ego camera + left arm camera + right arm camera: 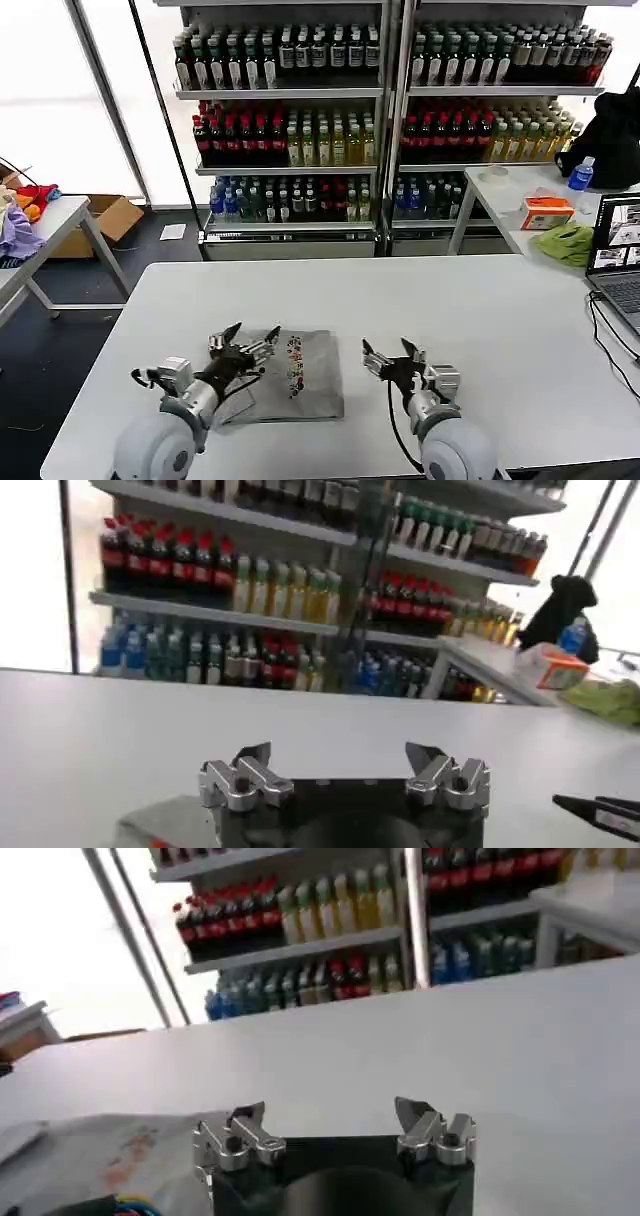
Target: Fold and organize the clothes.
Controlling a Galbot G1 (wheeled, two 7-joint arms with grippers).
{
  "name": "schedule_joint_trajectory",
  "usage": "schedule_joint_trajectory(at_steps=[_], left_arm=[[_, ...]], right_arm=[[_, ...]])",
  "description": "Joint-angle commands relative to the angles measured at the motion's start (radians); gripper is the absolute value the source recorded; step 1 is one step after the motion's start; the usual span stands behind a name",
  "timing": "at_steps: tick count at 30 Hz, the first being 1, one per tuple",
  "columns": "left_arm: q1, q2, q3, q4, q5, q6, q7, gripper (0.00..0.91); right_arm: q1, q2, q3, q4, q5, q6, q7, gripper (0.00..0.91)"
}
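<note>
From the head view, the folded grey shirt [293, 385] lies flat on the white counter [450, 300], print up. The left hand [247, 345] hovers spread over the shirt's near-left edge, likely to grip it; the right hand [392, 357], spread too, moves just beside the shirt.

The left wrist view cuts the shirt [165, 825] to a corner.

In the right wrist view the print is blurred.

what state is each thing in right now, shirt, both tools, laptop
grey shirt: folded into a flat rectangle on the white table, chest print up
left tool: open, empty, over the shirt's left edge
right tool: open, empty, above bare table right of the shirt
laptop: lid open, screen lit
</note>
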Motion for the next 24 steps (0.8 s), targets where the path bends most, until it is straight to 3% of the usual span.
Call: schedule_joint_trajectory(at_steps=[1,14,19,24], left_arm=[[0.09,0.106,-0.17,-0.044,-0.045,0.013,0.008,0.907],[0.159,0.096,-0.25,-0.062,-0.044,0.001,0.008,0.907],[0.178,0.081,-0.263,-0.076,-0.045,-0.006,0.01,0.907],[0.186,0.067,-0.256,-0.095,-0.045,-0.004,0.008,0.907]], right_arm=[[0.195,-0.003,-0.226,-0.09,0.211,-0.074,0.072,0.907],[0.183,0.045,-0.293,-0.122,0.167,-0.073,0.103,0.907],[0.17,0.053,-0.293,-0.117,0.161,-0.073,0.122,0.645],[0.137,0.057,-0.27,-0.111,0.147,-0.073,0.127,0.615]])
